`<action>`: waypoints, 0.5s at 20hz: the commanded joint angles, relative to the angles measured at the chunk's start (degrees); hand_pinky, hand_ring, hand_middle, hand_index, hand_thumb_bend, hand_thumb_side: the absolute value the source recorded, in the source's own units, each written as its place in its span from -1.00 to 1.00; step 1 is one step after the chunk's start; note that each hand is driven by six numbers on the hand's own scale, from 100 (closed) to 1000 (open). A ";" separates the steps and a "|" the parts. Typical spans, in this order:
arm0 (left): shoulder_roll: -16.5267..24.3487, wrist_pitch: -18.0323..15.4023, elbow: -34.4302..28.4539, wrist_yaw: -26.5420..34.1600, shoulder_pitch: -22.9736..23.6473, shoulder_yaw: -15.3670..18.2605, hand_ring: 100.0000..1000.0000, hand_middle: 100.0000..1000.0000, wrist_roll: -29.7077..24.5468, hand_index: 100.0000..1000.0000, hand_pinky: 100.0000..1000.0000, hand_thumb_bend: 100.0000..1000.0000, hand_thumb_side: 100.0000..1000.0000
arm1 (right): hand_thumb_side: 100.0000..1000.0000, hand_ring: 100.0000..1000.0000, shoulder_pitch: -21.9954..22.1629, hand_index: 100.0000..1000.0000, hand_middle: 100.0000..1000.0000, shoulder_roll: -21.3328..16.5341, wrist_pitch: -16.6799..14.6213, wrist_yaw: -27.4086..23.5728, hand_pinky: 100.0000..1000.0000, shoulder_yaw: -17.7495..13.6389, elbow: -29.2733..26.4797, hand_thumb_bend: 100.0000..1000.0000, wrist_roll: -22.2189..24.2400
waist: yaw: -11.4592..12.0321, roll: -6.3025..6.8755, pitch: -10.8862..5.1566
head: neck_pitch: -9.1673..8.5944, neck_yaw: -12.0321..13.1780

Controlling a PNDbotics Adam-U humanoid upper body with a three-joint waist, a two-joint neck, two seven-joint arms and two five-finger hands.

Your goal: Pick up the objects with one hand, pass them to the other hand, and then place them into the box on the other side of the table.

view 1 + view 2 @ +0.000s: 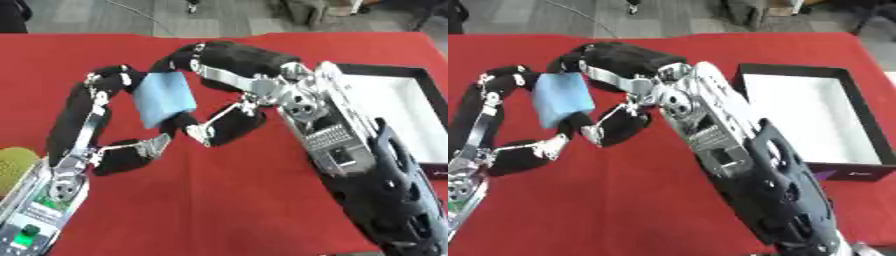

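both hands' fingers (118, 80) curled round light-blue block (164, 98) above red table (227, 200)

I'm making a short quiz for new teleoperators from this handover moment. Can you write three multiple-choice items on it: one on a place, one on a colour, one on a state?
1. Where does the box lie?
A. on the robot's right side of the table
B. on the robot's left side
C. at the middle, under the hands

2. What colour is the flat block between the hands?
A. yellow
B. light blue
C. black

3. How is the block held?
A. lying free on the red cloth
B. by the right hand alone
C. with fingers of both the left hand and the right hand on it

Answers:
1 A, its black rim and white inside show at the right edge.
2 B, it stands out pale blue against the black fingers.
3 C, fingers of both hands curl round its edges, above the cloth.
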 commanded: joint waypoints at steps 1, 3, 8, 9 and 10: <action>0.31 -0.47 -1.55 -0.46 -0.84 0.00 -0.13 -0.14 0.52 0.17 0.02 -1.00 -0.62 | -1.00 1.00 -0.80 0.58 0.28 -0.25 1.24 -0.60 0.93 -0.37 0.11 -1.00 -1.55 | 0.04 0.18 -1.65 | -0.31 -0.17; 0.25 -0.48 -1.66 -0.65 -0.86 0.04 -0.12 -0.13 0.68 0.17 0.03 -1.00 -0.64 | -1.00 1.00 -0.76 0.45 0.12 -0.24 2.38 -1.30 0.92 -0.35 0.11 -1.00 -2.97 | 0.04 0.17 -1.65 | -0.32 -0.18; 0.24 -0.49 -1.89 -1.58 -0.89 0.05 -0.09 -0.10 1.00 0.18 0.06 -1.00 -0.78 | -1.00 1.00 -0.67 0.26 -0.06 -0.21 4.72 -2.61 0.89 -0.31 0.07 -1.00 -6.10 | 0.01 0.21 -1.67 | -0.29 -0.19; 0.23 -0.42 -1.91 -1.61 -0.90 0.05 -0.08 -0.10 1.05 0.18 0.07 -1.00 -0.83 | -1.00 1.00 -0.66 0.24 -0.10 -0.20 5.14 -2.93 0.89 -0.27 0.07 -1.00 -6.71 | 0.00 0.22 -1.67 | -0.29 -0.20; 0.22 -0.31 -1.93 -1.62 -0.91 0.06 -0.07 -0.08 1.10 0.18 0.08 -1.00 -0.87 | -1.00 1.00 -0.66 0.22 -0.11 -0.22 5.42 -3.21 0.88 -0.20 0.10 -1.00 -7.14 | -0.01 0.23 -1.68 | -0.29 -0.21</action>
